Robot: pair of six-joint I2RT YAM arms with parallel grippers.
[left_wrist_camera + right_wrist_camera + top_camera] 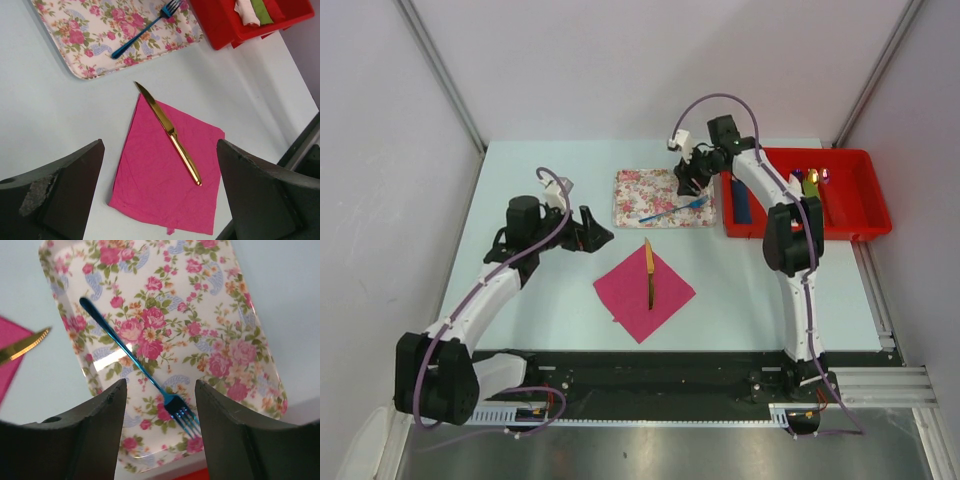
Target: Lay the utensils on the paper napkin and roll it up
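Observation:
The magenta paper napkin (644, 291) lies as a diamond at the table's middle; it also shows in the left wrist view (165, 170). The gold knife (649, 273) lies on it, blade tip past the far corner, and shows in the left wrist view (170, 132). The blue fork (674, 210) lies on the floral tray (645, 190), also in the right wrist view (142, 370). My right gripper (160, 390) is open above the fork's tines, jaws either side. My left gripper (592, 232) is open and empty, left of the tray, above the table.
A red bin (840, 195) at the right holds rolled bundles and spoon tips. The floral tray shows in the right wrist view (240, 315) and left wrist view (75, 30). The table's black front rail (650, 370) runs along the near edge.

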